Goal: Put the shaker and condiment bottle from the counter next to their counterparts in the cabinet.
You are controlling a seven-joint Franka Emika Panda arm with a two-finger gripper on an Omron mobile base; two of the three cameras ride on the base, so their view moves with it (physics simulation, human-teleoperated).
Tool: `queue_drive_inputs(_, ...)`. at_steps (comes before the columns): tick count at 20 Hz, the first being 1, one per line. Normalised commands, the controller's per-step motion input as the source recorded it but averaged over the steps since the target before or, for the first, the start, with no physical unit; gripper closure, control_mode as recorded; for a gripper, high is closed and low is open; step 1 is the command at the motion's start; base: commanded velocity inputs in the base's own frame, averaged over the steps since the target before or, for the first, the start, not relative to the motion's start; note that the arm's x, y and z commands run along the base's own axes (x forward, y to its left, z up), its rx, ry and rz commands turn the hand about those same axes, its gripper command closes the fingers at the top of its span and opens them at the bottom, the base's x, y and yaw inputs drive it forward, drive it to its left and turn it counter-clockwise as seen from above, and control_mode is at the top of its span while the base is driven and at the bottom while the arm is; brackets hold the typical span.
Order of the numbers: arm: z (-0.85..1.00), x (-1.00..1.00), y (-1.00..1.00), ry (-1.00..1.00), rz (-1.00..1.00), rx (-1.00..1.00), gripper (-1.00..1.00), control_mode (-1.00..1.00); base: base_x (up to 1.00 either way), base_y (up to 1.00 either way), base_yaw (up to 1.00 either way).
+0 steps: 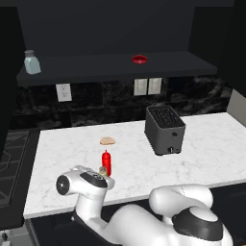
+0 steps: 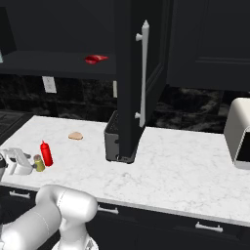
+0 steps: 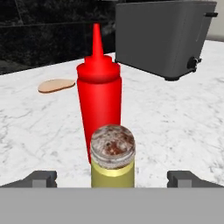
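Observation:
The yellow-olive shaker [image 3: 112,162] with its speckled silvery cap stands on the white marble counter [image 3: 175,118], right between my open gripper's [image 3: 112,179] two fingertips [image 3: 41,178], which flank it without touching. Just behind it stands the slim red condiment bottle [image 3: 99,100]. From the base, the bottle [image 1: 106,162] and shaker [image 1: 102,170] sit near the counter's front edge, with the hand [image 1: 93,180] low in front of them. In the dark cabinet [image 1: 115,67], the pale blue-grey shaker [image 1: 32,62] stands at the shelf's left and the squat red round object [image 1: 140,59] lies mid-shelf.
A dark toaster [image 1: 165,129] stands on the counter to the right of the bottle. A flat tan food piece [image 1: 107,141] lies behind the bottle. An open cabinet door [image 2: 141,73] hangs over the toaster. A white appliance [image 2: 239,132] sits far right.

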Motion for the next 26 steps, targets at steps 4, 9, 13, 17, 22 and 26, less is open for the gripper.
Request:
queue_drive_inputs(4,-0.07,0.12,0.04,0.01,0.0,-0.01,-1.0,-1.0,0.0,0.0,0.0)
queue_drive_inputs(9,-0.16,0.0,-0.09,0.02,0.0,-0.04,-1.0,-1.0,0.0,0.0,0.0)
queue_drive_inputs(13,-0.15,0.04,-0.05,0.0,0.0,-0.02,-1.0,-1.0,0.0,0.0,0.0)
queue_drive_inputs(17,-0.01,0.14,-0.02,0.02,0.0,0.0,-1.0,-1.0,0.0,0.0,0.0)
queue_drive_inputs(22,0.0,0.16,-0.02,0.01,0.0,0.0,-1.0,-1.0,0.0,0.0,0.0)
queue_drive_inputs(26,-0.05,0.0,-0.05,0.0,0.0,0.0,-1.0,-1.0,0.0,0.0,0.0)
